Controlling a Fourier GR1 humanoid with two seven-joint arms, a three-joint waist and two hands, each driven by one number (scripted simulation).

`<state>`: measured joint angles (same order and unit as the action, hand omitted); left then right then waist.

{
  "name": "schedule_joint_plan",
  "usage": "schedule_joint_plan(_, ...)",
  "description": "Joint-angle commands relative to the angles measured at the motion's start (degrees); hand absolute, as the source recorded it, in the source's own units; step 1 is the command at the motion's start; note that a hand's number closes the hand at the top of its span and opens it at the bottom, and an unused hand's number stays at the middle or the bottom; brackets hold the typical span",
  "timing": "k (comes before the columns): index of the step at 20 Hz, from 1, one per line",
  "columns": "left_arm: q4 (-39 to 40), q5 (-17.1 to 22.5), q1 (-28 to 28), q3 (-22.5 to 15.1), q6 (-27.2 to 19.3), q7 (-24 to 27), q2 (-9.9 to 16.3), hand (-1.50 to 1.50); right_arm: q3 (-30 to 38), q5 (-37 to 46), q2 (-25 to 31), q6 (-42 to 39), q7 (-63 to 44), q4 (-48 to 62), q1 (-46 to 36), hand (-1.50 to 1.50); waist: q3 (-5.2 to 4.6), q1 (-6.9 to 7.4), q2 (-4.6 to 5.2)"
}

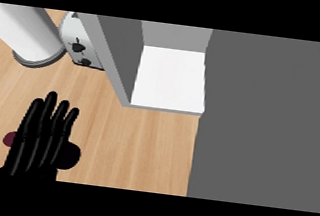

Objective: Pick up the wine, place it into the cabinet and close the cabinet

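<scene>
- My left hand [40,135] sits at about 8 o'clock in the head view, fingers straight and close together, pointing toward 12 o'clock.
- The wine [10,138] lies under that hand on the wooden counter [143,148]; only a dark red end shows at its 9 o'clock side and a near-black end at its 3 o'clock side.
- The cabinet [171,76] stands at 12 o'clock, open, its white shelf visible; its grey door [273,124] fills the 3 o'clock side.
- A grey cylinder [31,34] stands at 10 o'clock, a toaster [78,44] just beside it.
</scene>
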<state>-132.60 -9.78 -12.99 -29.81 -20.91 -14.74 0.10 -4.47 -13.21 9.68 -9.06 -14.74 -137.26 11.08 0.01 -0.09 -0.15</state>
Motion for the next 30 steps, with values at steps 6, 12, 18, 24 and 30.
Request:
schedule_joint_plan(6, -3.5, -12.5, 8.1, -11.2, -13.5, -12.0, -0.1, -1.5, -2.3, 1.0, -1.2, 3.4, -9.2, -3.7, -5.8, -1.5, 0.03, 0.06, 0.05)
schedule_joint_plan(12, -6.5, -13.3, 7.4, -8.5, -12.2, -15.7, -0.1, -1.5, -0.5, -0.5, 0.1, 5.7, -16.1, -9.3, -8.2, -1.5, 0.0, -0.02, 0.0)
schedule_joint_plan(18, -8.8, -14.8, 3.6, -8.5, -12.9, -14.7, 2.0, -1.5, -0.8, 1.4, -0.6, 7.1, -16.3, -7.5, -9.9, -1.5, -0.04, 0.4, -0.07)
schedule_joint_plan(24, -11.3, -10.9, 3.2, -1.1, -11.9, -16.5, 5.4, -1.5, -3.0, 4.2, -1.4, 7.1, -15.0, -8.3, -8.8, -1.5, -0.05, 0.23, -0.07)
schedule_joint_plan(30, -17.4, -8.7, 1.2, 2.7, -10.3, -21.7, 8.3, -1.5, -2.9, 4.3, -1.4, 6.4, -12.8, -6.9, -7.1, -1.5, -0.02, 0.42, -0.18)
